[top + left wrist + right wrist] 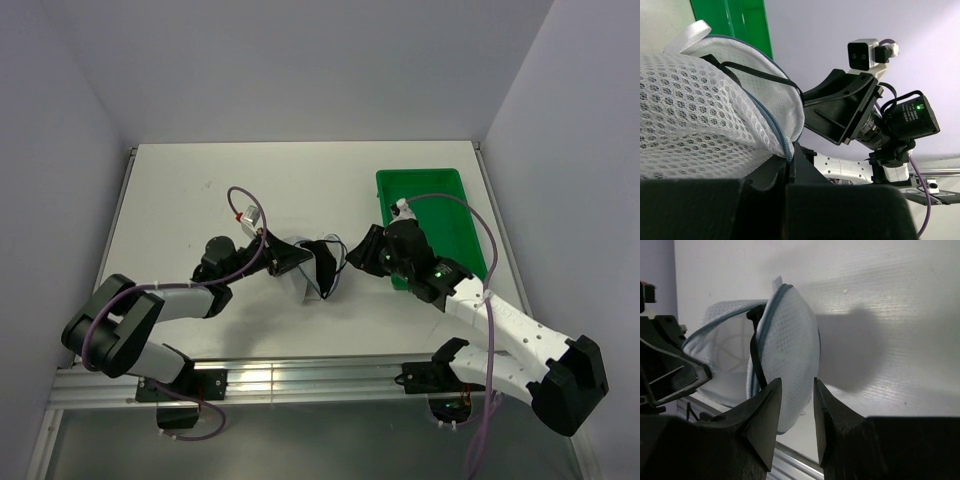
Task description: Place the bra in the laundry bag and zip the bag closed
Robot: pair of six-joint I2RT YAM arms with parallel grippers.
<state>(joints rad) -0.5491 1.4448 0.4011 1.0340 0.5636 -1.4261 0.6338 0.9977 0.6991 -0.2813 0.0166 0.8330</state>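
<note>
Centrally on the white counter (220,200), two robot arms meet over a pale mesh laundry bag (790,350), held up on edge between them, just left of the green plastic tray (420,178) in the overhead view. The left claw (789,162) is pressed together on the bag's rim, pinching the mesh and its grey-blue zipper (775,132) where they run down into the seam between its black fingers. The right claw (797,382) faces it from the tray side. Its fingers (767,410) stand narrowly parted with the bag's lower end showing in the gap, and whether they touch the mesh cannot be told. The bag's mouth gapes on the side nearer the left claw, its zipper edges spread apart. The black bra (325,264) is at least partly in the bag: from above, a dark fold of it shows at the bag's right side, near the right claw. In both wrist views a thin black strap (755,357) runs across the open mouth and over the rim. How much of the garment lies inside is hidden by the mesh. A white ribbon loop (690,34) sticks out from the bag's upper end. The bag throws a soft shadow on the counter behind it.
</note>
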